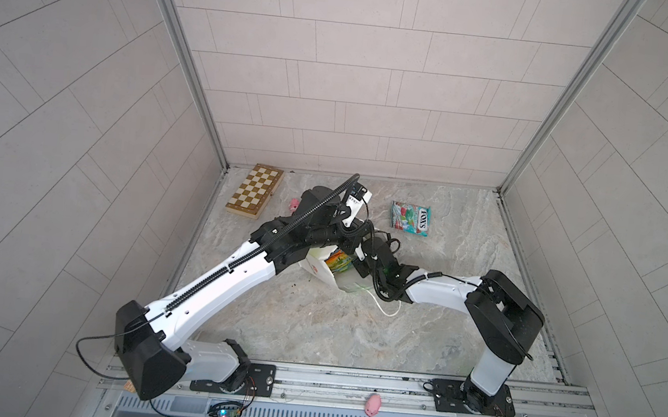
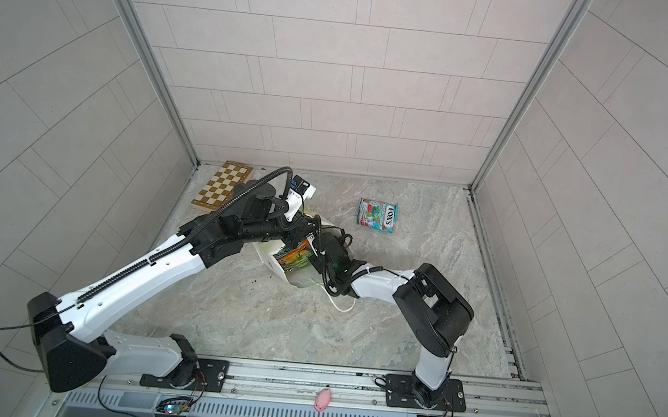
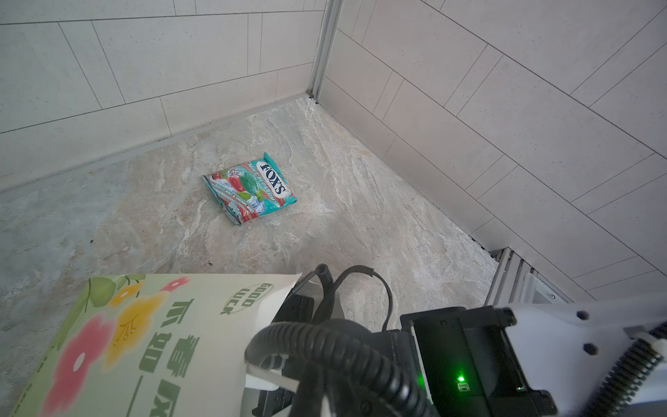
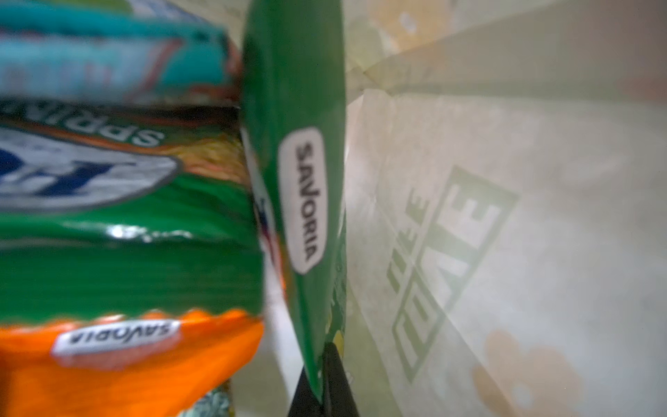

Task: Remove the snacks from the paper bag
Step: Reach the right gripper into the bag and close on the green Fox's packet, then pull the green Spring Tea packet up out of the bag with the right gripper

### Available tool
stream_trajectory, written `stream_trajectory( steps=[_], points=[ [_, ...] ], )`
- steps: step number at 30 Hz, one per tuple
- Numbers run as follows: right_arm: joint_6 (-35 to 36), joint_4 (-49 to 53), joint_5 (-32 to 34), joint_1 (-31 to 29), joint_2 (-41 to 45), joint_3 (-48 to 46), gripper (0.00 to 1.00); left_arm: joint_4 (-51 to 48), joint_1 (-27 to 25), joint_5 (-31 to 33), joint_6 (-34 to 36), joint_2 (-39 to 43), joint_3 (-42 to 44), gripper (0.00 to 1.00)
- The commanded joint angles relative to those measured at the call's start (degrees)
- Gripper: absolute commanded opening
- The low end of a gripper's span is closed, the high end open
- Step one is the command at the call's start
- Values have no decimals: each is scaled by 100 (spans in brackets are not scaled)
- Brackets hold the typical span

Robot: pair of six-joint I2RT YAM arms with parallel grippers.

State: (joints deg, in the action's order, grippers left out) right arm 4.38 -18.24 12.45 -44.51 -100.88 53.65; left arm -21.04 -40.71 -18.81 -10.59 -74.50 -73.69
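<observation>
One teal packet [image 1: 410,218] lies out on the desk [image 1: 291,326], well clear of both hands. The other snacks sit inside the paper bag [image 1: 315,265], which lies on its side with its mouth toward the right hand [image 4: 321,391].

That hand is deep in the bag, pinched shut on the thin edge of a dark green packet [image 4: 292,90]. An orange packet [image 4: 126,361] and others are stacked just beside its fingers.

The left hand [image 1: 356,239] is closed above the bag's upper side. We cannot see whether it actually holds paper.

We judge the pinch to be the weak point. The film is glossy and only its rim is caught, so a quick pull could let it slip free.

The neighbouring packets press against the green one, so friction may drag them along or jam it at the mouth. If the left hand has no real hold, the whole bag may slide with the pull.

A loose cord handle [image 1: 387,310] trails under the right arm and could snag.
</observation>
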Motion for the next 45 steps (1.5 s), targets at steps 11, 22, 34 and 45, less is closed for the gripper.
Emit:
stream_trajectory(
  steps=[11, 22, 34, 45],
  points=[
    [-256, 560, -360, -18, 1054, -620, 0, -50, -67, 174, 39, 89, 25, 0],
    [-431, 1118, -344, -19, 2124, -1046, 0, -50, -67, 435, 37, 144, 66, 0],
    [-512, 2086, -220, -21, 3598, -1173, 0, -33, -65, 423, 3, 124, 65, 0],
    [-482, 2954, 227, 17, 4779, -775, 0, -33, -69, 373, -5, 93, 61, 0]
  ],
)
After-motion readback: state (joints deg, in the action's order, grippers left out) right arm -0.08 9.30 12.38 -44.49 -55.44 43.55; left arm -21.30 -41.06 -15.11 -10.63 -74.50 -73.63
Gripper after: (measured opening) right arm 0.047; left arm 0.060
